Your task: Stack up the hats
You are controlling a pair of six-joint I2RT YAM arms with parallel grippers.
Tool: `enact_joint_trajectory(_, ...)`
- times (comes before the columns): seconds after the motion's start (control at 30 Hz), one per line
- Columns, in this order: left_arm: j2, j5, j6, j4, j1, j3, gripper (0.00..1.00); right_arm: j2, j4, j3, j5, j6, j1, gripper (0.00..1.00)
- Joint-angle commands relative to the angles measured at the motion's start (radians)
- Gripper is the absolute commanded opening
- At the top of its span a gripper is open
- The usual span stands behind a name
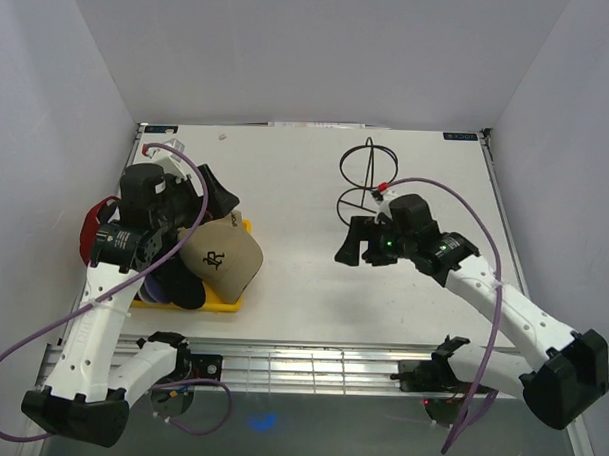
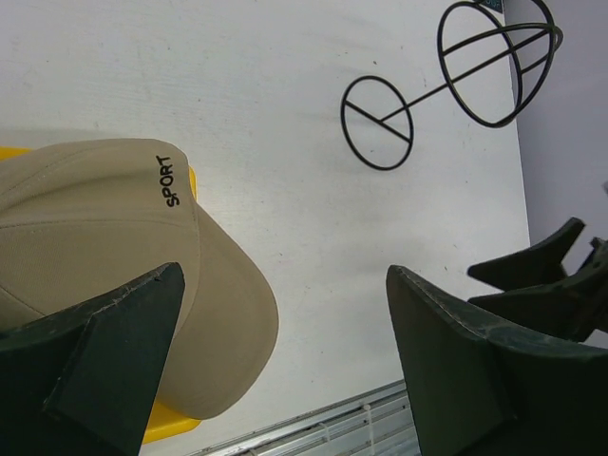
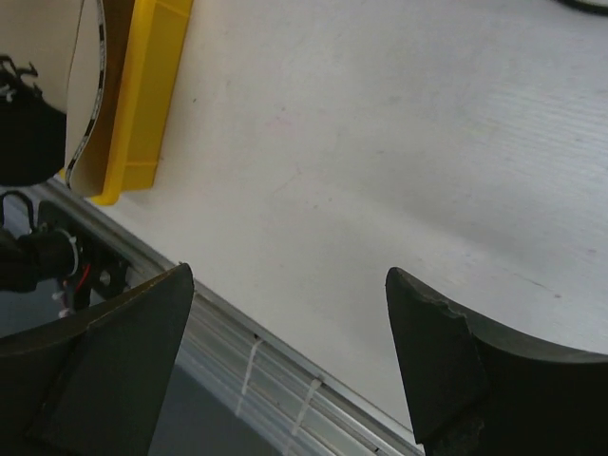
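The hats lie piled in a yellow tray point(image 1: 229, 301) at the left. A tan cap point(image 1: 220, 257) with a dark logo lies on top; it reads "SPORT" in the left wrist view point(image 2: 95, 218). A red hat point(image 1: 88, 232) sticks out at the tray's left, and a dark cap point(image 1: 187, 289) and a purple brim point(image 1: 147, 296) show at its near side. My left gripper point(image 1: 207, 213) is open and empty just above the pile point(image 2: 283, 274). My right gripper point(image 1: 352, 242) is open and empty over bare table point(image 3: 288, 274), right of the tray.
A black wire stand point(image 1: 364, 178) stands upright on the table behind the right gripper; it also shows in the left wrist view point(image 2: 446, 85). The tray's edge point(image 3: 147, 95) and the table's metal front rail point(image 3: 275, 375) show in the right wrist view.
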Motion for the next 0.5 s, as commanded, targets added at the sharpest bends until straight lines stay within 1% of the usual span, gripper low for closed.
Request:
enact_joint_trajectory(0.0, -0.021, 0.026, -0.02, 0.027, -0.005, -0.016, 0.98, 0.086, 0.12, 0.033, -0.14, 0.074, 0.097, 0.87)
enact_joint_trajectory(0.03, -0.022, 0.026, -0.026, 0.027, -0.003, -0.017, 0.98, 0.108, 0.164, 0.039, -0.146, 0.09, 0.132, 0.87)
enact_joint_trajectory(0.1, -0.022, 0.029, -0.031, 0.03, -0.003, -0.019, 0.98, 0.168, 0.212, 0.055, -0.165, 0.131, 0.163, 0.86)
enact_joint_trajectory(0.2, -0.024, 0.033, -0.04, 0.036, -0.003, -0.016, 0.98, 0.247, 0.332, 0.072, -0.198, 0.203, 0.232, 0.86)
enact_joint_trajectory(0.3, -0.022, 0.039, -0.045, 0.037, -0.005, -0.008, 0.98, 0.332, 0.428, 0.102, -0.196, 0.255, 0.28, 0.85)
enact_joint_trajectory(0.47, -0.022, 0.052, -0.062, 0.036, -0.003, 0.006, 0.98, 0.439, 0.568, 0.145, -0.202, 0.332, 0.323, 0.83)
